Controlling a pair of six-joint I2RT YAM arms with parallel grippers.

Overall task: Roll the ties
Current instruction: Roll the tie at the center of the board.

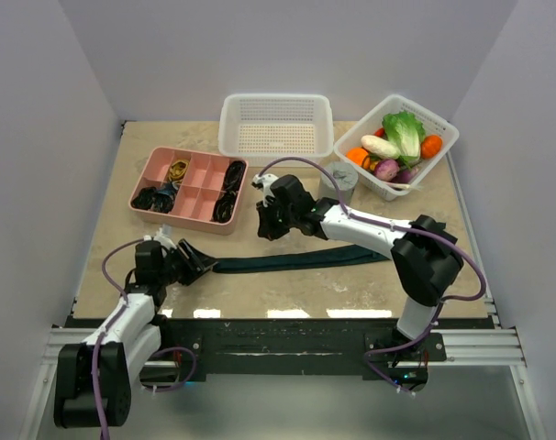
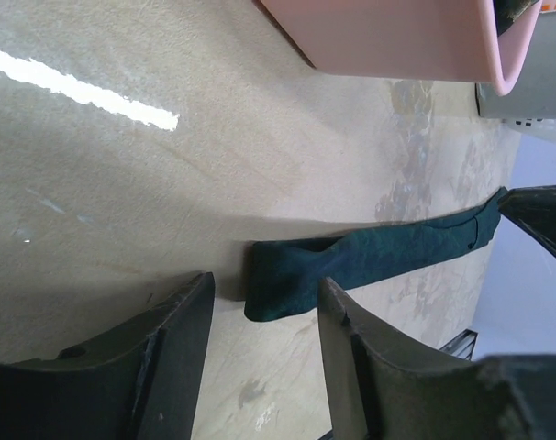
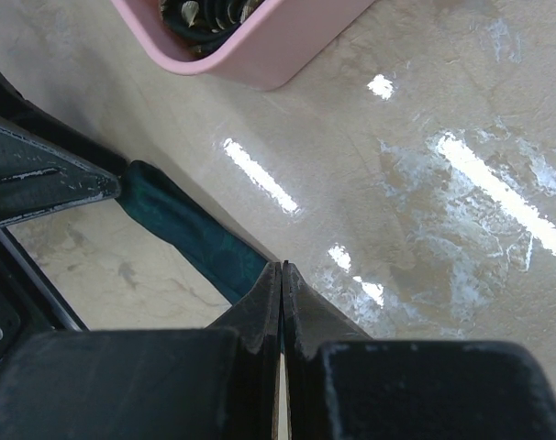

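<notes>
The dark green tie (image 1: 296,259) lies flat and unrolled on the table (image 1: 287,293), on the near side of the pink tray (image 1: 191,183), the side toward the arm bases. Its narrow end is in front of the right part of the tray's near wall, well apart from it. From there the band runs to the right, past the tray's right corner, to its wider end. The left gripper (image 1: 197,264) is low over the table in front of the tray, right at this narrow end. In the left wrist view its two fingers (image 2: 182,353) stand apart with a clear gap, and the end of the tie lies on the table in that gap; the jaws are partly open and they do not pinch the cloth. The right gripper (image 1: 262,229) is just beside the tray's near right corner, between the tray and the tie. Its jaws are pressed fully together, and I see nothing between them; in the right wrist view the tie passes behind the closed tips. A white basket (image 1: 276,124) stands behind the tray, and a grey cylinder (image 1: 339,179) stands to the right of it.
</notes>
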